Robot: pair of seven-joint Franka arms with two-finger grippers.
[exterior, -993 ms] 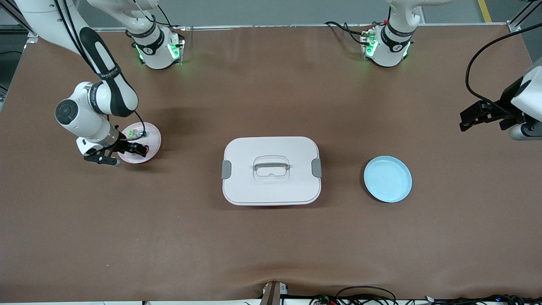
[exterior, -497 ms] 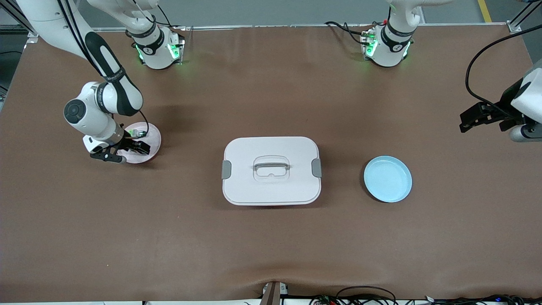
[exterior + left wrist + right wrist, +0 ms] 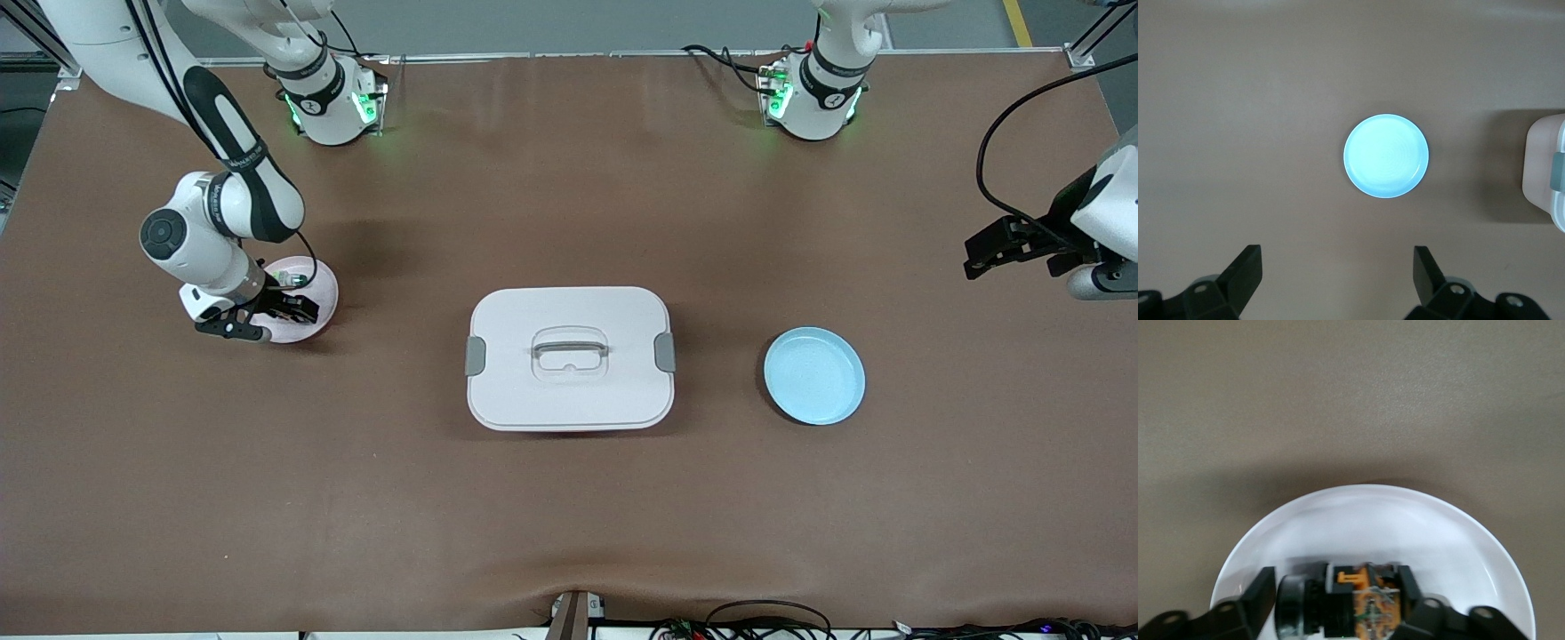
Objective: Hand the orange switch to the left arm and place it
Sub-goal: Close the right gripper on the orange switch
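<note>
Right claw (image 3: 1338, 603) down in the white plate (image 3: 322, 286) at the right arm's end of the worktop (image 3: 569, 516), well apart from the box (image 3: 569, 357). Fingers narrowed against both sides of the orange switch (image 3: 1355, 603), lying on its side, long axis running crosswise between the fingers; grip looks seated. Green-and-white switch (image 3: 286, 279) just beside. Left claw (image 3: 1338, 287) spread wide, empty, waiting high over the blue plate (image 3: 1386, 156) past the box's other end. Box squarely between claws; lift first, then carry clear.
</note>
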